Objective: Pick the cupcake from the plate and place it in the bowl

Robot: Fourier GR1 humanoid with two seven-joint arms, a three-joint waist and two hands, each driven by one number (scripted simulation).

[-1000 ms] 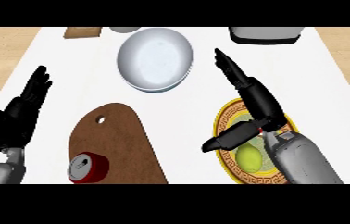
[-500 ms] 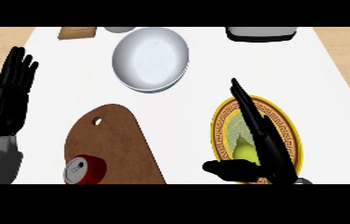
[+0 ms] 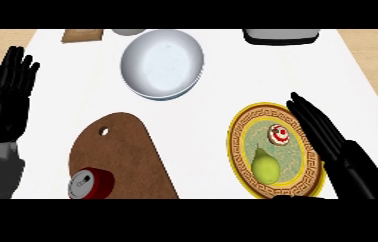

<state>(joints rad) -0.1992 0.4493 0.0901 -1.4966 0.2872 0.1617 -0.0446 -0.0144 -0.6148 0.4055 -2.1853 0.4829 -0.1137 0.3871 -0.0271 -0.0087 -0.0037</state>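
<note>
A small cupcake [image 3: 279, 135] with white icing and a red top sits on the yellow patterned plate [image 3: 247, 121] at the lower right, next to a green pear [image 3: 266, 166]. The white bowl [image 3: 162, 63] stands higher up, near the middle of the counter. My right hand [image 3: 332, 143] is open with straight fingers, lying along the plate's right rim just right of the cupcake and apart from it. At the left edge my left hand [image 3: 15, 93] rests open, fingers up.
A brown cutting board [image 3: 125, 156] lies at the lower left with a red can [image 3: 90, 183] on its near end. A light grey appliance [image 3: 280, 35] and a small brown item [image 3: 83, 35] sit at the counter's far edge.
My right hand has drawn back toward the lower right, uncovering the cupcake and pear on the plate. The left hand has stayed at the left edge.
</note>
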